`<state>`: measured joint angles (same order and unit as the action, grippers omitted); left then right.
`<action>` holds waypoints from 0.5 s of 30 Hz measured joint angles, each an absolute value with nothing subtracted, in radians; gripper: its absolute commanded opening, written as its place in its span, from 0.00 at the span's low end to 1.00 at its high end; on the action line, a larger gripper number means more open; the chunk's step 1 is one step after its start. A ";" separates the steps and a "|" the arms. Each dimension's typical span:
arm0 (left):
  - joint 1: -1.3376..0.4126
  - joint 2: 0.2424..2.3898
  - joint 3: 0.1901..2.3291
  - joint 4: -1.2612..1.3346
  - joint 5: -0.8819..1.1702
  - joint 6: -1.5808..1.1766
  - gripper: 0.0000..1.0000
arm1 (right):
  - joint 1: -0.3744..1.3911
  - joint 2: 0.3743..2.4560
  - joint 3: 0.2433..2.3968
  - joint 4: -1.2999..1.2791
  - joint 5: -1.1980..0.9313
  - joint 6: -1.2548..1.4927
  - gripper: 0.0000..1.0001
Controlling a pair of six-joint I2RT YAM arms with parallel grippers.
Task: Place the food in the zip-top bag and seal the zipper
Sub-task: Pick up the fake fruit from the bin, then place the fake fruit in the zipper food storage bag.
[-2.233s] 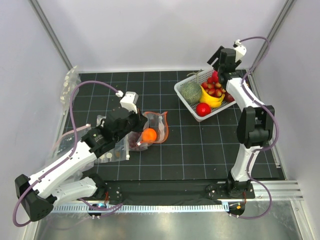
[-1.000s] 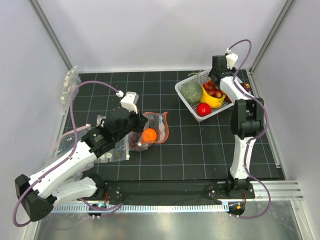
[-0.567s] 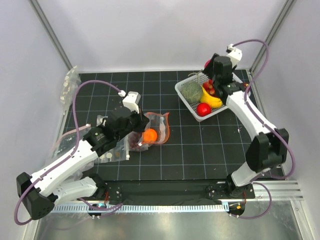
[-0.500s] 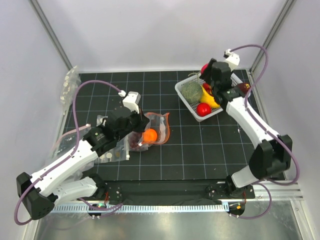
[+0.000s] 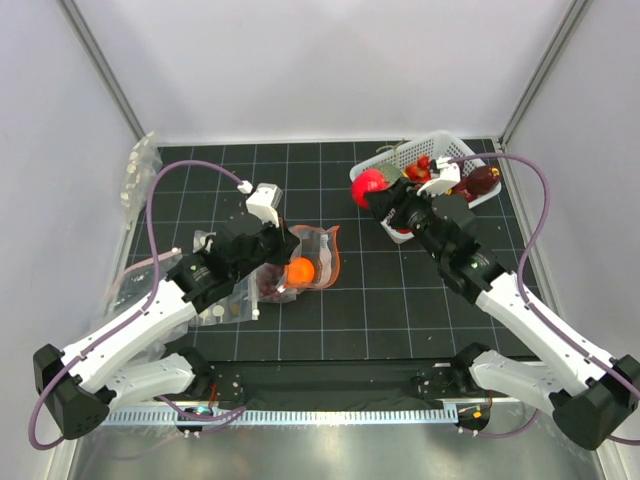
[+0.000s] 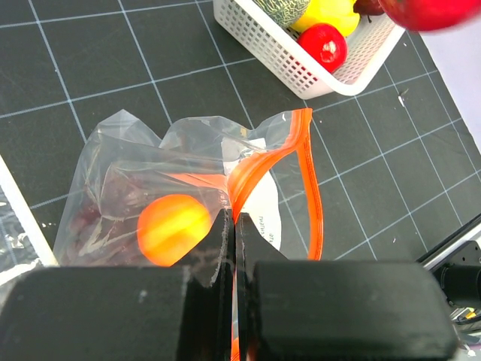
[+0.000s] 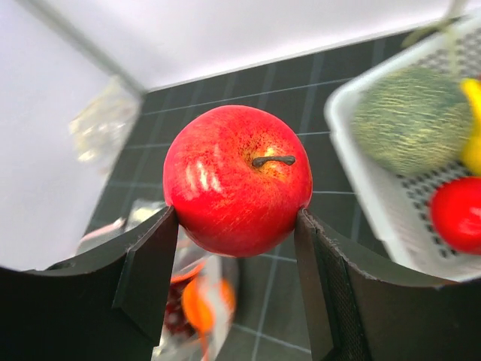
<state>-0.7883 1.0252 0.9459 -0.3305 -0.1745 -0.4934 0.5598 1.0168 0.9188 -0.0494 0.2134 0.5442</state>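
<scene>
Top view: right tool (image 5: 374, 188) holds a red apple (image 5: 369, 182) beside the basket (image 5: 392, 155), short of the zip-top bag (image 5: 318, 255).
Left wrist: left tool (image 6: 233, 222) pinches the zipper (image 6: 304, 173); we see the orange ball (image 6: 174, 229) inside.
Right wrist: red apple clamped; bagging and sealing remain.

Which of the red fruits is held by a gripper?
The red apple with the stem, clamped in the right gripper; the other red ball lies in the white basket.
</scene>
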 measured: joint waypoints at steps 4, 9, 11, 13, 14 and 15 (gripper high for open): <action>-0.788 1.026 0.946 -0.331 -0.182 -0.493 0.00 | 0.617 0.964 0.874 0.036 0.090 0.522 0.36; -0.788 1.026 0.946 -0.333 -0.222 -0.495 0.00 | 0.654 0.974 0.852 0.119 -0.104 0.492 0.37; -0.790 1.025 0.946 -0.335 -0.256 -0.500 0.00 | 0.668 0.978 0.847 0.141 -0.161 0.476 0.37; -0.790 1.025 0.946 -0.342 -0.304 -0.510 0.00 | 0.679 0.977 0.838 0.162 -0.213 0.464 0.38; -0.790 1.024 0.946 -0.348 -0.327 -0.516 0.00 | 0.682 0.977 0.830 0.176 -0.242 0.459 0.38; -0.790 1.024 0.946 -0.353 -0.347 -0.517 0.00 | 0.686 0.977 0.819 0.192 -0.274 0.453 0.38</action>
<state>-0.7902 1.0237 0.9459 -0.3527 -0.3470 -0.5167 0.6857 0.9768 0.8188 0.1921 -0.2745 0.4534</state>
